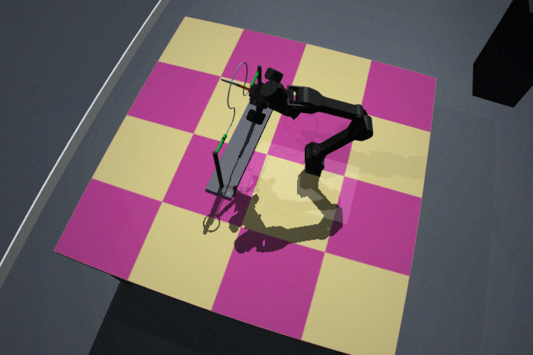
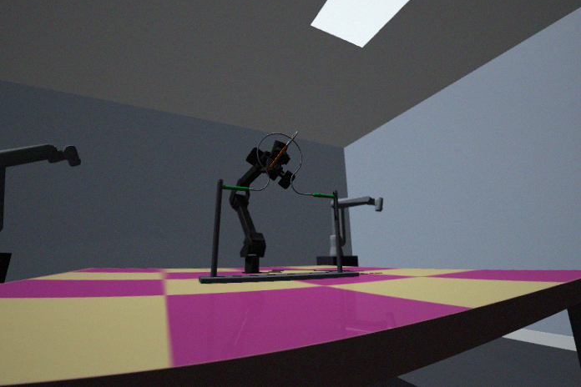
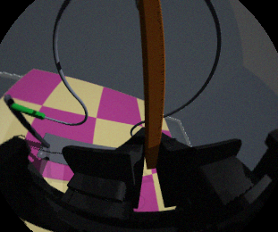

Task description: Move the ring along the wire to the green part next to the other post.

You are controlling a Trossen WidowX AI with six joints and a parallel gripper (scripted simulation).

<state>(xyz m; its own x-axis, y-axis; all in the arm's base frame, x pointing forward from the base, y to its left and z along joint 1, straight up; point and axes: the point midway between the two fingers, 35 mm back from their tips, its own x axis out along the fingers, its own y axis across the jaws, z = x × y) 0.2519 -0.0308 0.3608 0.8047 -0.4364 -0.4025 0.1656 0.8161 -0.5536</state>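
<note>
My gripper (image 2: pixel 270 168) (image 3: pixel 147 130) is shut on the orange handle (image 1: pixel 244 88) (image 2: pixel 278 158) (image 3: pixel 154 67), on the arm's side of the wire's big loop. The handle tilts up and right in the exterior view. The ring (image 1: pixel 229 81) (image 2: pixel 294 135) is nearly edge-on and appears around the grey wire (image 1: pixel 228 97) (image 2: pixel 258 150) (image 3: pixel 219 40) at the loop's upper right in the exterior view. Contact cannot be told; the ring is outside the wrist view. Green parts (image 1: pixel 255 79) (image 1: pixel 220 143) (image 2: pixel 235 188) (image 2: pixel 323 195) (image 3: pixel 28 111) lie beside both posts (image 1: pixel 218 170) (image 2: pixel 216 228) (image 2: pixel 337 233), away from the ring.
A grey base plate (image 1: pixel 258 134) (image 2: pixel 279 278) carries the posts on the checkered table (image 1: pixel 181 282) (image 2: pixel 262 326). In the exterior view the wire dips below the loop on both sides, near my gripper and wrist. Other arms (image 2: pixel 32 153) (image 2: pixel 359 202) stand in the background.
</note>
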